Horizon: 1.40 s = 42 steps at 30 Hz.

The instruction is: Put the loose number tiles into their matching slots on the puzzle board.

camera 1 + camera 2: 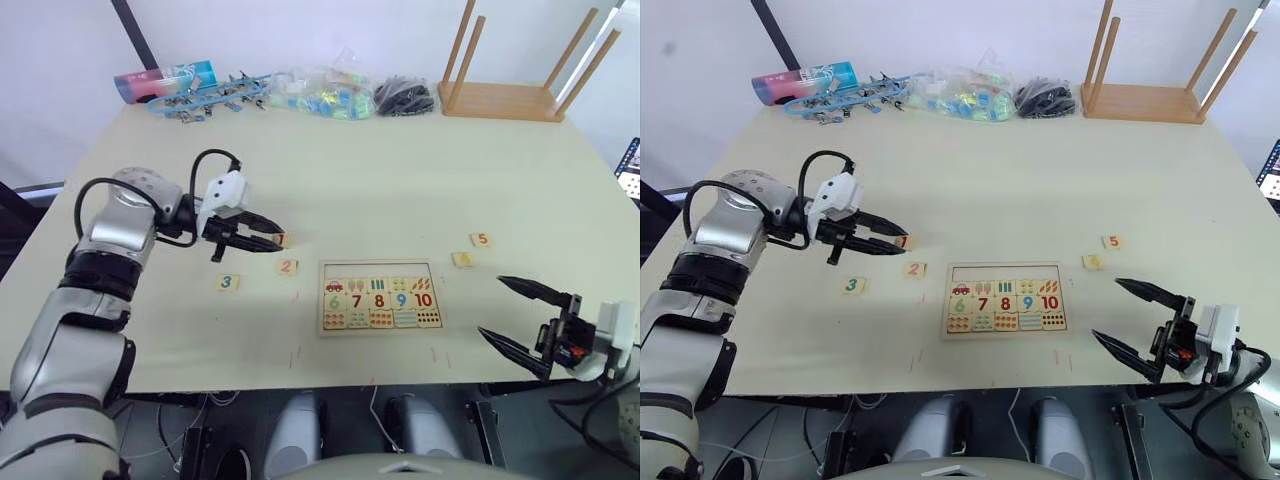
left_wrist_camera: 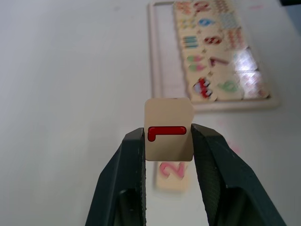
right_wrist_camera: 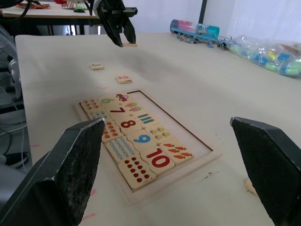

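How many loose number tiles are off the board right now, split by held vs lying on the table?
Held in the left gripper: 1, the tile 1.
Lying on the table: 4, tile 2, tile 3, tile 5 and the pale tile beside it.
Total off the puzzle board: 5.

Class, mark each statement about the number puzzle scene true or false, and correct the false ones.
1. The left claw grips the 1 tile. True.
2. The right claw holds the 5 tile. False: it is open and empty; the 5 tile lies on the table.
3. The board's top row of slots is empty. True.
4. The 2 tile and 3 tile sit inside the board. False: both lie on the table, to the board's left.
5. A wooden stool lies upturned at the table's far edge. True.
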Motion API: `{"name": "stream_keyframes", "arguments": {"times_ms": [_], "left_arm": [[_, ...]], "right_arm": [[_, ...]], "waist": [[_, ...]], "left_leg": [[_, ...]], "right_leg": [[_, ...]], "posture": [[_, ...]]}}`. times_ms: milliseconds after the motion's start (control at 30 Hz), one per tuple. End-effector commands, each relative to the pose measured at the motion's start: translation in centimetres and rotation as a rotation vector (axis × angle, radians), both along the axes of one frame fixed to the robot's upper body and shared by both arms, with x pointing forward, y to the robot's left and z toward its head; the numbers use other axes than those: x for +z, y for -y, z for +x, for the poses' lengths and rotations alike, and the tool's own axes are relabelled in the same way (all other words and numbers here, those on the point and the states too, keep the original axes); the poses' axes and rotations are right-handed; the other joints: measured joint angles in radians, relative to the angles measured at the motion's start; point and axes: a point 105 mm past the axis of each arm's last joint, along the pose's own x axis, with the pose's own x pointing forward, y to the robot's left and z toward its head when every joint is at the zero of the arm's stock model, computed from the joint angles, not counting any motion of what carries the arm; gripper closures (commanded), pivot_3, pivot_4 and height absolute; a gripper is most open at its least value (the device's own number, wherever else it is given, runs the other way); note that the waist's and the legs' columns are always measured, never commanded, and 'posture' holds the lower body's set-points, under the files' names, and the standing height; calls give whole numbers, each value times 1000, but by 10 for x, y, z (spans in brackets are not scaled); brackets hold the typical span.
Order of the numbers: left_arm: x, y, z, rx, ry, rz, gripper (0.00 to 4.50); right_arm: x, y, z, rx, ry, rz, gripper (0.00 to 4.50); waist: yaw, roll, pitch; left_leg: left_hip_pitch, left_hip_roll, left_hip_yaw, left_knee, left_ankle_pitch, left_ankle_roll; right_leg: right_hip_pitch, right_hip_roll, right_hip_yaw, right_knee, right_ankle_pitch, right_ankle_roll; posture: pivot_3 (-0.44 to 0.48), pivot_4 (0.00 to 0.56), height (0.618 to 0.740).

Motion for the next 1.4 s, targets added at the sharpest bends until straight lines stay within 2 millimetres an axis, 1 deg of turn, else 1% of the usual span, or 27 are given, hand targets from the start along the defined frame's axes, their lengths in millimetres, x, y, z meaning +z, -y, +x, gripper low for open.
{"name": "stream_keyframes", "arguments": {"times_ms": [33,167,233,367,467,800,1033,1400], "left_arm": [[12,19,-10,-34,63,-25,3589],[9,32,-16,-2,78,-5,3589],[5,41,-15,12,114,26,3589],[4,51,-16,26,125,47,3589],[2,54,-14,41,161,84,3589],[-15,66,-18,82,122,205,3589],[-26,71,-12,133,116,250,3589],[-34,77,4,126,145,295,3589]], "right_arm": [[8,9,-1,-4,25,-11,0],[7,9,2,1,25,-11,0],[7,9,2,4,23,-6,0],[6,10,0,5,16,-8,0],[5,10,-1,9,10,-20,0],[5,9,-3,-3,15,-26,0],[4,9,-4,-19,20,-24,0],[4,11,-6,-41,29,-31,0]], "waist": [[0,0,0],[0,0,0],[1,0,0],[2,0,0],[1,0,0],[1,0,0],[1,0,0],[1,0,0]], "left_leg": [[0,0,0,0,0,0],[0,0,0,0,0,0],[1,0,-1,0,0,0],[0,-1,0,0,0,0],[1,-1,0,0,0,0],[1,-1,0,0,0,0],[1,-1,-1,0,0,0],[0,-1,-1,0,0,0]], "right_leg": [[0,0,0,0,0,0],[0,0,0,0,0,0],[0,0,0,0,0,0],[0,0,0,0,0,0],[0,0,1,0,0,0],[0,1,1,0,0,0],[0,1,1,0,0,0],[0,2,3,0,0,0]], "posture": [[0,150,737],[0,150,737],[0,150,737],[0,150,737],[0,150,737],[0,150,737],[0,150,737],[0,150,737]]}}
